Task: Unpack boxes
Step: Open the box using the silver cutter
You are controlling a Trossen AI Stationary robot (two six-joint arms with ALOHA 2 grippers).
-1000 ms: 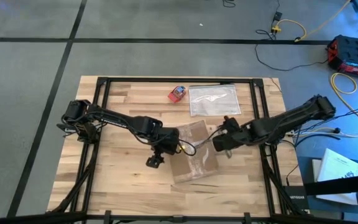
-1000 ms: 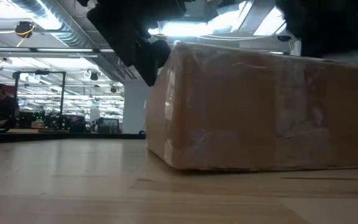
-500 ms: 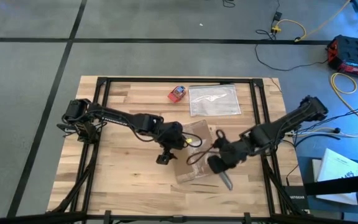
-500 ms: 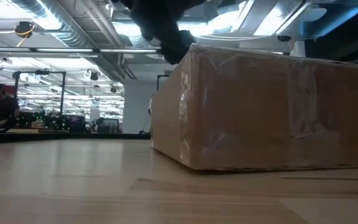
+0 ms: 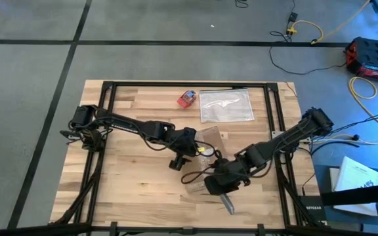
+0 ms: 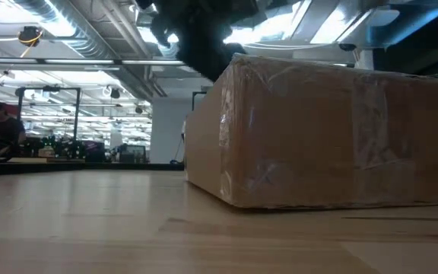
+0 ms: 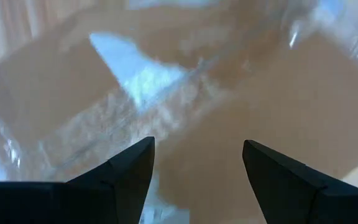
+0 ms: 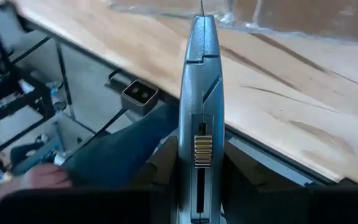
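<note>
Cardboard box [image 5: 202, 164] lay between the arms, directly under the left gripper [image 5: 177, 162] with jaws wide, while the right gripper [image 5: 220, 190] clamped a grey knife [image 5: 227, 202] at its near edge.

1. left arm reaches low across the tabletop [image 5: 130, 170] from its left edge, elbow bent; left tool [image 5: 190, 149] points down, fingers [image 7: 129, 168] spread apart.
2. right arm stretches from the tabletop's right edge; right tool [image 5: 223, 193] is clamped on a grey utility knife [image 8: 201, 118].
</note>
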